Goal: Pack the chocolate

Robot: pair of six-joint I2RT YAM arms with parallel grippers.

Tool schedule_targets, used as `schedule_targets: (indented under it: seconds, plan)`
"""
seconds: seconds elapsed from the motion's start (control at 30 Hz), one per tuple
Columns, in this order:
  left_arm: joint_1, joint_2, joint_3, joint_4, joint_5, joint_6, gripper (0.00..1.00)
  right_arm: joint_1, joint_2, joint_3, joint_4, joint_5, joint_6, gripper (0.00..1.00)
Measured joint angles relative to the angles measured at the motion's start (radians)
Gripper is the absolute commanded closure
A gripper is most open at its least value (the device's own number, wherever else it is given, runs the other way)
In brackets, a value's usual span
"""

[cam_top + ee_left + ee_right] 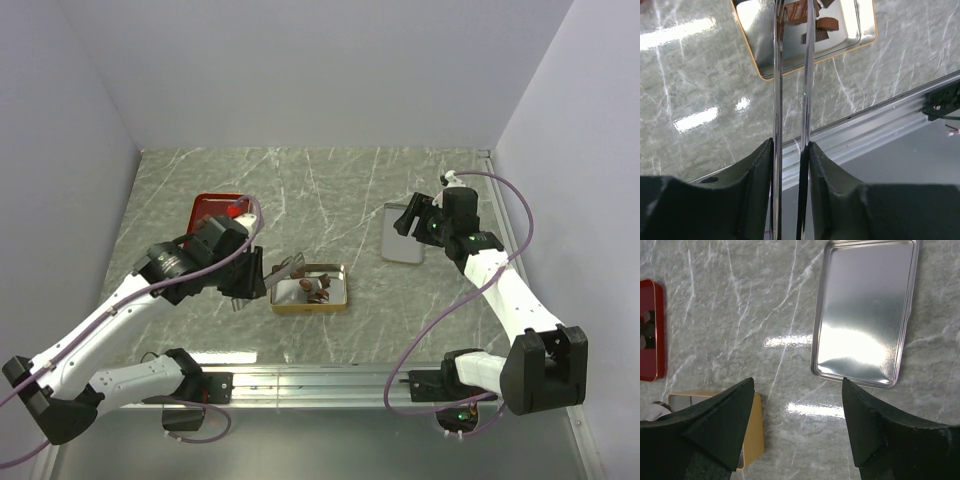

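Note:
Several dark brown chocolate pieces (318, 288) lie in an open gold tin (342, 290) at the table's middle. My left gripper (243, 278) is partly open, holding metal tongs (285, 267) whose tips reach into that tin. In the left wrist view the gripper (790, 145) loosely holds the tongs (777, 90), and a chocolate piece (796, 12) sits between the tong tips; another chocolate piece (828, 23) lies beside it in the tin (760, 75). My right gripper (412, 222) is open and empty above a silver tin lid (402, 245). In the right wrist view the gripper (797, 385) hovers near the lid's (865, 315) near edge.
A red tin (212, 210) lies at the back left and shows at the left edge of the right wrist view (650, 335). The gold tin's corner (754, 435) also shows in the right wrist view. A metal rail (320, 382) runs along the near edge.

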Motion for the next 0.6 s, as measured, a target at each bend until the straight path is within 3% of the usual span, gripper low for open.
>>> schedule_targets:
  seconds: [0.2,0.6]
  plan:
    - [-0.016,0.029,-0.001,0.01,0.0,0.002,0.54,0.002,0.001,0.0,0.0,0.003,0.0,0.22]
    - [-0.016,0.081,0.027,0.017,-0.031,0.021,0.56,0.002,0.006,0.0,0.0,0.004,0.0,0.22]
